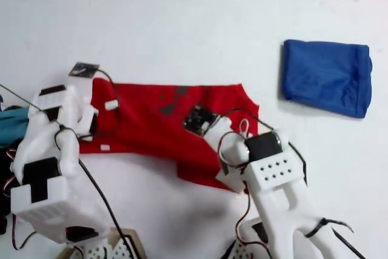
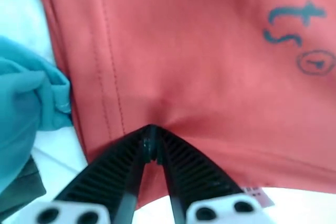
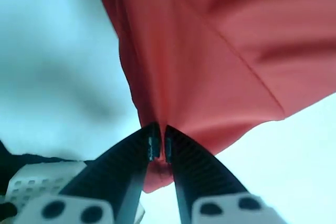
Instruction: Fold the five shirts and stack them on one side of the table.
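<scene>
At both pinch points the hold looks thin: if one arm lifts ahead of the other, cloth could slip free and skew the fold (a judgement). The left gripper (image 2: pixel 152 150) and the right gripper (image 3: pixel 159 148) are each clamped on an edge of the red shirt (image 1: pixel 139 131), which is spread on the table (image 1: pixel 182 22). A folded blue shirt (image 1: pixel 327 77) lies well apart.

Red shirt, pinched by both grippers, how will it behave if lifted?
Probably floppy: the red shirt puckers at the left gripper and folds at the right gripper, so it should sag between them. Likely light: thin cloth, soft creases.
</scene>
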